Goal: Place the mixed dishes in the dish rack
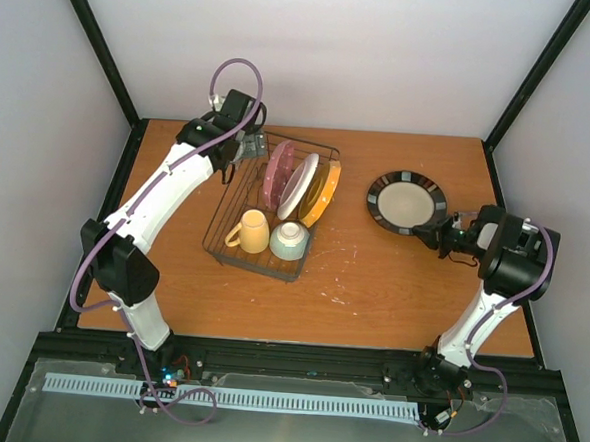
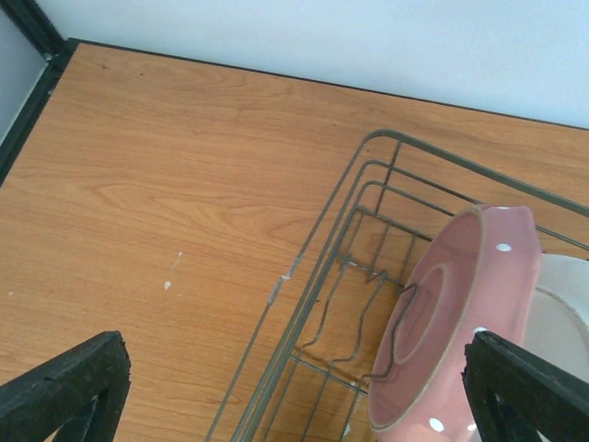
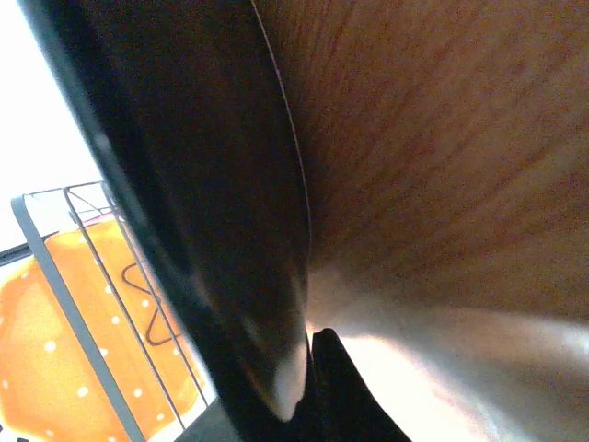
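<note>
Right gripper [image 1: 437,233]: jaws closed thin on the near-right rim of the dark-rimmed plate [image 1: 406,201]. In the right wrist view the rim fills the left of the frame, blurred, with one fingertip [image 3: 345,391] below it. The dark-rimmed plate is outside the rack [image 1: 252,264], to its right and well apart from it, over the table [image 1: 391,297]; whether it rests flat or is raised cannot be told. Left gripper [image 2: 294,391]: jaws at their widest, holding nothing, hanging over the rack's far-left corner. Its left finger [image 2: 64,387] is over bare wood outside the wire and its right finger [image 2: 525,391] is in front of the pink plate [image 2: 451,313]. The rack is dark wire and lies slantwise on the left-centre of the table. Far half of the rack, three plates on edge, left to right in the top view: the pink plate, with white dots on its rim and its eating face facing the left wrist camera, set in the wire dividers; a white plate [image 1: 297,184] just beside it; an orange plate [image 1: 324,191] with white dots, nearest the rack's right side. Near half, side by side: a yellow mug [image 1: 251,231] on the left with its handle pointing left, and a mint bowl [image 1: 289,240] on the right, just beside the mug. The table is orange-brown wood grain with a few pale scuffs.
</note>
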